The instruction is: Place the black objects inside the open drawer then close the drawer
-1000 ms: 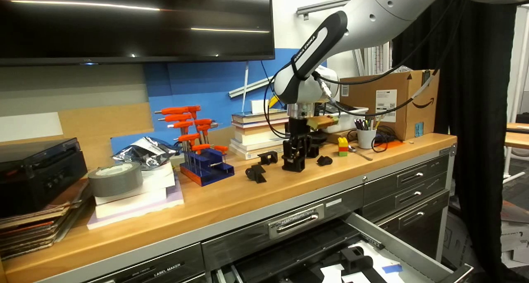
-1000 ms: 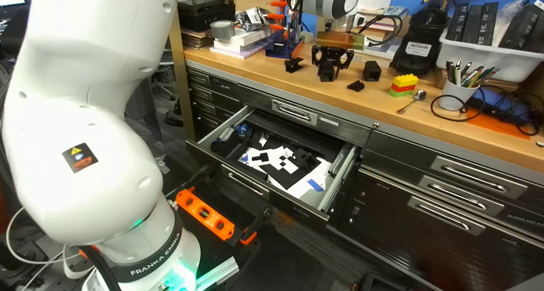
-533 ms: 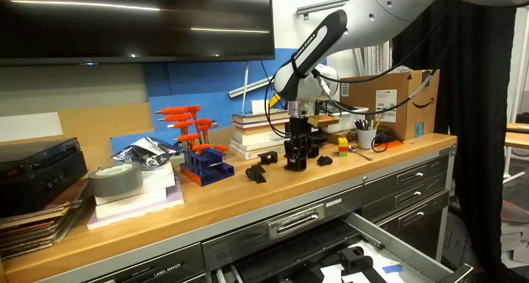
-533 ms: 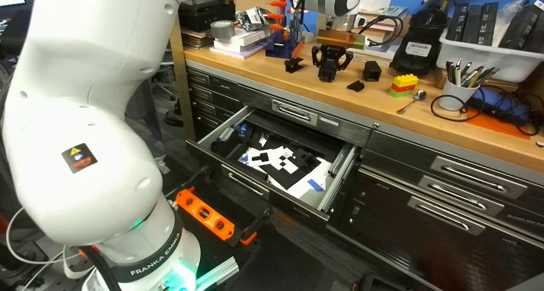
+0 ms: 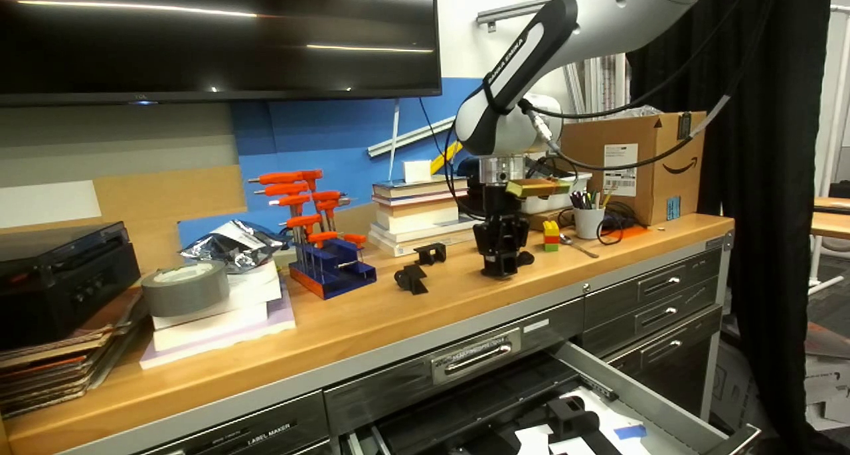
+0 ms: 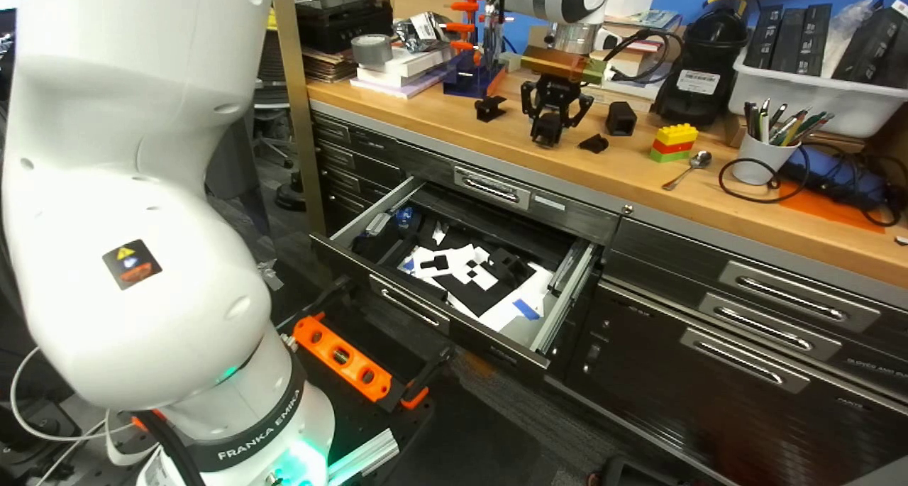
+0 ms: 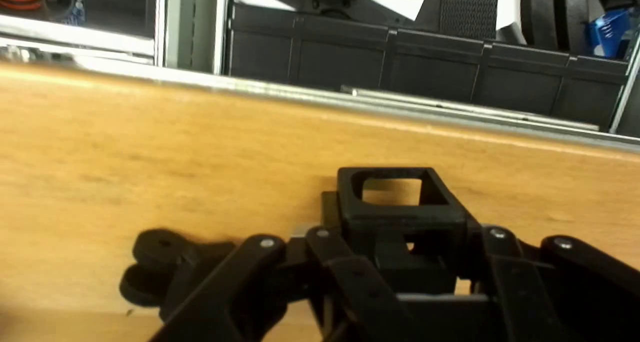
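My gripper (image 7: 395,252) is shut on a hollow black piece (image 7: 400,213) with a square opening. It holds the piece low over the wooden benchtop; I cannot tell whether they touch. The held piece (image 6: 547,128) also shows in both exterior views (image 5: 499,264). Other black pieces lie on the bench: a bracket left of the gripper (image 6: 489,108), a small piece to its right (image 6: 594,143), a hollow block behind (image 6: 621,119) and a U-shaped piece (image 5: 431,253). The drawer (image 6: 489,340) stands open below, also in an exterior view (image 5: 641,392). A black piece (image 6: 507,264) lies inside it.
A blue rack of orange hex keys (image 5: 332,269) stands left of the gripper, with a book stack (image 5: 415,222) behind. Toy bricks (image 6: 674,142), a spoon (image 6: 688,170) and a pen cup (image 6: 760,161) stand right. The bench's front edge (image 7: 310,100) lies between gripper and drawer.
My gripper has moved to the right with the black piece in it, slightly toward the bench's front. It now partly covers the small piece on the right. The drawer has not moved.
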`<action>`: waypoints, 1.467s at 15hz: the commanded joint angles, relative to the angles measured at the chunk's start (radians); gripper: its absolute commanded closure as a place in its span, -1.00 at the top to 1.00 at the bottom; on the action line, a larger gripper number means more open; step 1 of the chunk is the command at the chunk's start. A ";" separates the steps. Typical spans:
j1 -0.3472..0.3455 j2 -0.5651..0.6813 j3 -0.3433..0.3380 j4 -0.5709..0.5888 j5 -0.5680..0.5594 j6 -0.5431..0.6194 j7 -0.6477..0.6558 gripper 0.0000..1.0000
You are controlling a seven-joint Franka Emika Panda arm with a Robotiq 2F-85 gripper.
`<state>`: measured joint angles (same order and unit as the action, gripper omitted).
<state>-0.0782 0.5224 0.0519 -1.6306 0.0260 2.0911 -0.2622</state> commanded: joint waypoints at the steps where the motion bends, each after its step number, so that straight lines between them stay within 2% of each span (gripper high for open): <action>1: 0.004 -0.183 -0.028 -0.239 0.016 0.030 0.093 -0.50; 5: -0.002 -0.316 -0.053 -0.453 0.034 0.099 0.141 -0.50; 9: -0.004 -0.412 -0.081 -0.673 0.033 0.296 0.153 -0.50; 12: -0.012 -0.422 -0.100 -0.787 0.045 0.429 0.142 -0.50; 17: -0.035 -0.390 -0.105 -0.910 0.103 0.606 0.106 -0.50; 22: -0.083 -0.330 -0.064 -0.963 0.263 0.717 -0.010 -0.50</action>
<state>-0.1208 0.1764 -0.0487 -2.5651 0.1963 2.7438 -0.1892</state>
